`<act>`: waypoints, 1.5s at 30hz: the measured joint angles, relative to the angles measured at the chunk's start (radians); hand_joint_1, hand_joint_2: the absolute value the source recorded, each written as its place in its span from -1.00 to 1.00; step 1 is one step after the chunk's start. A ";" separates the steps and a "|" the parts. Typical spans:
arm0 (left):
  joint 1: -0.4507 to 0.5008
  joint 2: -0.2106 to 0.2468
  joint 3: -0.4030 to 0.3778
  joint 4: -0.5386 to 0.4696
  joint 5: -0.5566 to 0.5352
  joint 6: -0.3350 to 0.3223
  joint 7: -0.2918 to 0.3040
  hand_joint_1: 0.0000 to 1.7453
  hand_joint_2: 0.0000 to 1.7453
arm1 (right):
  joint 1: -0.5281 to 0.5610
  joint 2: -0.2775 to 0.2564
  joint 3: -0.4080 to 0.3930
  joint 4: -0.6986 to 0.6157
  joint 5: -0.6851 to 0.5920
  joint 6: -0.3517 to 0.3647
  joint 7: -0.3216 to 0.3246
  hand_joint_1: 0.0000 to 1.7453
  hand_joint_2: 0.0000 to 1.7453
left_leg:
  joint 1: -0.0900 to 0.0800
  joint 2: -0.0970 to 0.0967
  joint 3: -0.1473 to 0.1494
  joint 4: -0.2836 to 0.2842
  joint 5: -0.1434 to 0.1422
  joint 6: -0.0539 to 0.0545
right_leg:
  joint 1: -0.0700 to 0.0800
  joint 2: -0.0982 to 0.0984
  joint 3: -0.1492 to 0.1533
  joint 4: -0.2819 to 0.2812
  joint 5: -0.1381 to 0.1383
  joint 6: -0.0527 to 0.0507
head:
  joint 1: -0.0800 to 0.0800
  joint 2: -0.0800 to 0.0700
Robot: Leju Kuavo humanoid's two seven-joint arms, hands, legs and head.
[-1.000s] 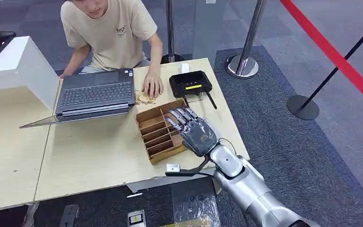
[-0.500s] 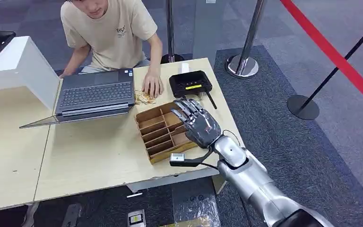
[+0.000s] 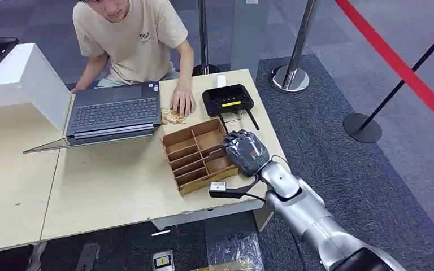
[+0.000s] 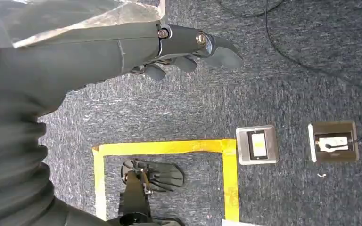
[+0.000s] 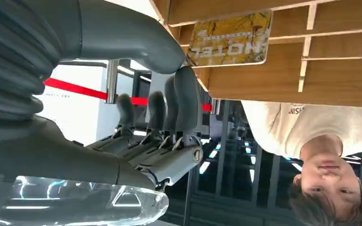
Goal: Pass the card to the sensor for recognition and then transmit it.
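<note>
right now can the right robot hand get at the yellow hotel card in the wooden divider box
Probably yes. The right robot hand is at the far-right compartments of the wooden divider box, and the right wrist view shows the yellow hotel card standing just beyond its fingers with nothing between them.

On the table (image 3: 118, 186) a divided wooden box (image 3: 195, 158) sits near the right end, the right hand (image 3: 244, 151) over its right edge. Behind the box lies a black device (image 3: 228, 100) — to its left a laptop (image 3: 114, 116), with a person (image 3: 133, 39) behind it. A card (image 5: 231, 37) stands in one box compartment, just beside the thumb.
</note>
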 joint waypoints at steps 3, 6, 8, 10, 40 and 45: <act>0.000 0.000 0.000 0.000 0.000 0.000 0.000 -1.00 1.00 | 0.000 -0.003 0.000 0.003 0.000 0.000 0.000 0.30 1.00 | 0.000 0.000 0.000 0.000 0.000 0.000 | 0.000 0.000 0.000 0.000 0.000 0.000 | 0.000 0.000; 0.000 -0.001 0.000 0.000 0.000 0.000 0.000 -1.00 1.00 | 0.000 -0.005 0.000 0.005 0.000 0.000 0.000 0.30 1.00 | 0.000 0.000 0.000 0.000 0.000 0.000 | 0.000 0.000 0.000 0.000 0.000 0.000 | 0.000 0.000; 0.000 -0.001 0.000 0.000 0.000 0.000 0.000 -1.00 1.00 | 0.000 -0.005 0.000 0.005 0.000 0.000 0.000 0.30 1.00 | 0.000 0.000 0.000 0.000 0.000 0.000 | 0.000 0.000 0.000 0.000 0.000 0.000 | 0.000 0.000; 0.000 -0.001 0.000 0.000 0.000 0.000 0.000 -1.00 1.00 | 0.000 -0.005 0.000 0.005 0.000 0.000 0.000 0.30 1.00 | 0.000 0.000 0.000 0.000 0.000 0.000 | 0.000 0.000 0.000 0.000 0.000 0.000 | 0.000 0.000; 0.000 -0.002 0.000 0.000 0.000 0.000 0.000 -1.00 1.00 | -0.001 -0.005 0.001 0.008 0.000 0.000 0.000 0.30 1.00 | 0.000 0.000 0.000 0.000 0.000 0.000 | 0.000 0.000 0.000 0.000 0.000 0.000 | 0.000 0.000; 0.000 -0.002 0.000 0.000 0.000 0.000 0.000 -1.00 1.00 | -0.001 -0.005 0.001 0.008 0.000 0.000 0.000 0.30 1.00 | 0.000 0.000 0.000 0.000 0.000 0.000 | 0.000 0.000 0.000 0.000 0.000 0.000 | 0.000 0.000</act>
